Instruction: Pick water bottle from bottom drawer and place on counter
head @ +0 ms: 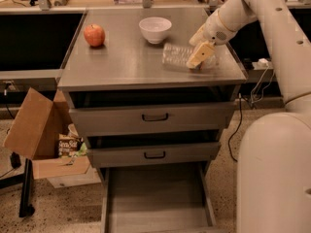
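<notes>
Water bottle down on the counter, gripper right on top of it!

The counter fills the middle of the view, and below its front edge the bottom drawer stands pulled out. The arm reaches in over the counter's right edge, and the gripper sits at the right-hand front quarter, over the water bottle. The bottle lies on its side on the counter, close to the right edge, its right end under the gripper. Clamped or let go? Let go. The counter's left front is open. At the back of the counter sits a white bowl, and an apple at back left.
</notes>
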{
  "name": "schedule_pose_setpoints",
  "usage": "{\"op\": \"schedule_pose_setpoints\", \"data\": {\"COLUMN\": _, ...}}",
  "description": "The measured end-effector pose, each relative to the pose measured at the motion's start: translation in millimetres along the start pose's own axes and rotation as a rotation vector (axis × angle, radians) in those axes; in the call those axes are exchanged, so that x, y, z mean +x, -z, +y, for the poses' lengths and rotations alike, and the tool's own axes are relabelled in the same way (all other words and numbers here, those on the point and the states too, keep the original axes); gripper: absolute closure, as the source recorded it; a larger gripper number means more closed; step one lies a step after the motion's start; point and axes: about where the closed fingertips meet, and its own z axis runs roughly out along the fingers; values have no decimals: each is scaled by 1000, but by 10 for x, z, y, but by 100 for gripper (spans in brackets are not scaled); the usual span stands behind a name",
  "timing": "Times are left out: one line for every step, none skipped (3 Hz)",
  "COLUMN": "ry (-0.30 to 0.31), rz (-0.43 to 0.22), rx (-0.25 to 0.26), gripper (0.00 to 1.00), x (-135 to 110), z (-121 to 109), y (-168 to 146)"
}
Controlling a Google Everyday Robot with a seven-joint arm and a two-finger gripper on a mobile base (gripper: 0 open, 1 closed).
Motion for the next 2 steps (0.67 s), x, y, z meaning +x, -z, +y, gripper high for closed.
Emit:
{"op": "schedule_pose_setpoints", "data": {"ry": 0, "rz": 0, "rx": 0, "gripper": 0, "x": 0, "z": 0, "y": 0}}
{"op": "schedule_pose_setpoints", "data": {"ry": 0, "rz": 0, "rx": 0, "gripper": 0, "x": 0, "z": 0, "y": 0}}
